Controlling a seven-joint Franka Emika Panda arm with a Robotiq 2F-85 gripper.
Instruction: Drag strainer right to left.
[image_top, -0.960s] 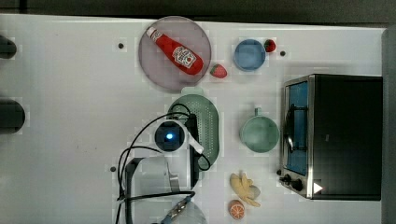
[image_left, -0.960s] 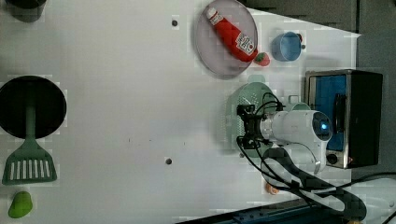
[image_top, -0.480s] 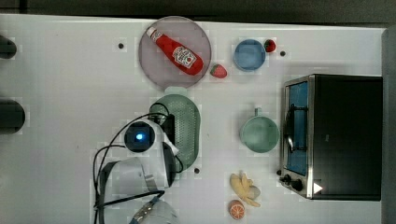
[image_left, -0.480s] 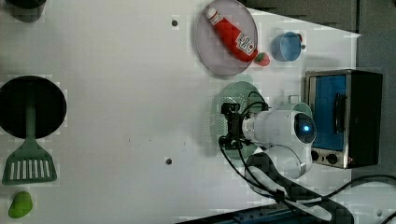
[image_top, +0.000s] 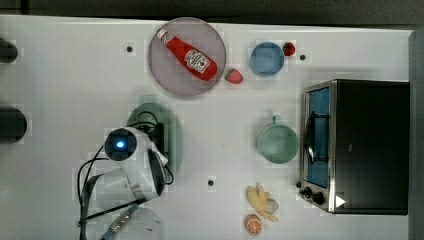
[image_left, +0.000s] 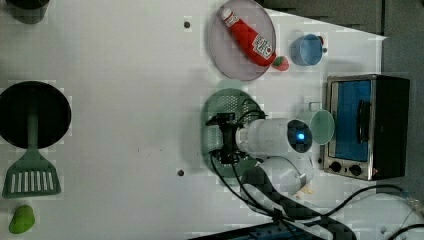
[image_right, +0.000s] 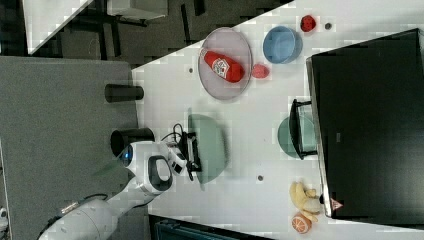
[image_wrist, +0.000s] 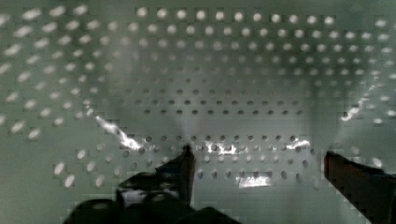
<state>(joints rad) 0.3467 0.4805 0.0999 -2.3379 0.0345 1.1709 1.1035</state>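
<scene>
The strainer (image_top: 174, 142), a pale mint-green oval basket, lies left of centre in the top view, just below the grey plate. It also appears in the left view (image_left: 227, 102) and the right view (image_right: 212, 145). My gripper (image_top: 159, 134) reaches down into the strainer from above, and the arm covers part of the basket's near side. Black gripper hardware (image_left: 223, 137) sits over the basket's middle. In the wrist view the strainer's perforated bottom (image_wrist: 210, 70) lies close under the gripper (image_wrist: 264, 165). The two fingertips (image_wrist: 184, 163) stand wide apart over the holes, open, with nothing held between them.
A grey plate (image_top: 165, 75) carrying a ketchup bottle (image_top: 187, 55) lies just beyond the strainer, with a strawberry (image_top: 233, 75) beside it. A green mug (image_top: 278, 144), blue bowl (image_top: 267, 58), toaster oven (image_top: 360, 145) and banana (image_top: 262, 200) stand on the top view's right. A black pan and green spatula (image_left: 31, 170) lie at the left view's left.
The gripper and the strainer have slid together toward the top view's left, away from the green mug. The other objects have stayed put.
</scene>
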